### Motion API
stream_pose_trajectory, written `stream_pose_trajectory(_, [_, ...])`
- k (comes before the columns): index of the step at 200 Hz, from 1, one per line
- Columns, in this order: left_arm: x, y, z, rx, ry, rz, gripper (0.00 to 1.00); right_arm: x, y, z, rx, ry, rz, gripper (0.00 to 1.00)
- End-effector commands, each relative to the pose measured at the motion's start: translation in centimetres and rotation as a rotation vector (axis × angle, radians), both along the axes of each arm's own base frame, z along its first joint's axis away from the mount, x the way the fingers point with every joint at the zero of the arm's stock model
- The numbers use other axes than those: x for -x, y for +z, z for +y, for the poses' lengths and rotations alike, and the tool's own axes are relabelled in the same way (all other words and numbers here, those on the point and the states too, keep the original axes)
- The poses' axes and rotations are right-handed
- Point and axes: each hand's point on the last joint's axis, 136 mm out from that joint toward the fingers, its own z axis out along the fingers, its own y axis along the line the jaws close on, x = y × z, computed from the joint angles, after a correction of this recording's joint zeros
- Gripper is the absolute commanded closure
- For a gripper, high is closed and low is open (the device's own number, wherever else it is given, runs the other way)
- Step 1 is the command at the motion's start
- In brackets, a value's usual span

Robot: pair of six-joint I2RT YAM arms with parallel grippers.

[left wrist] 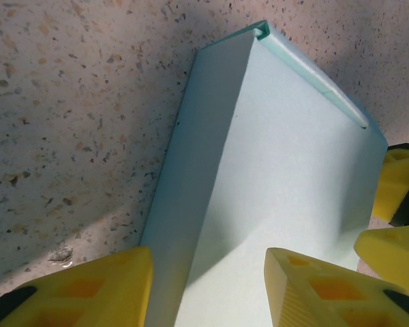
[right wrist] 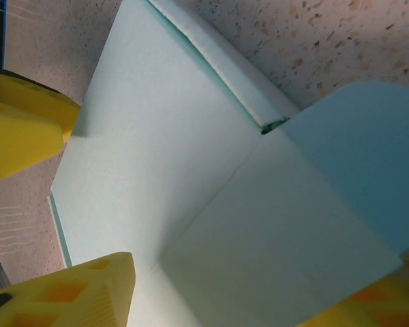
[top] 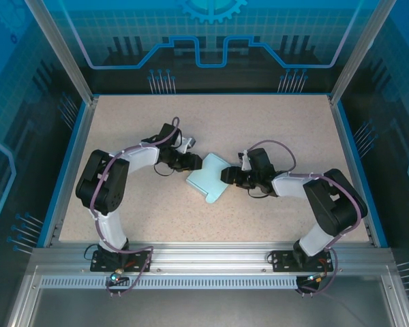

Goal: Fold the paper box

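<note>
Pale-blue card, creased into a flat, partly folded paper box (top: pixel 206 178), lay at the middle of the speckled table (top: pixel 273 122), slanted to its edges, its long axis running roughly far-right to near-left. Its inside was hidden. The left gripper (top: pixel 193 163) and right gripper (top: pixel 225 176) met it from opposite sides, yellow fingers (left wrist: pixel 75 293) straddling the card; whether either clamped it could not be told. A rounded flap (right wrist: pixel 354 150) showed beside the right gripper's fingers.
</note>
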Motion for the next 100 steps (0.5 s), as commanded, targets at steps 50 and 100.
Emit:
stream_pose_trajectory(50, [-0.4,-0.5,0.0,0.001,0.011,0.014,0.55,1.1,-0.2,0.2,-0.080,0.001,0.015,0.44])
stream_pose_trajectory(100, [-0.1,-1.2,0.1,-0.003,0.008,0.031,0.57,1.6,0.0,0.3,-0.128,-0.001,0.017,0.49])
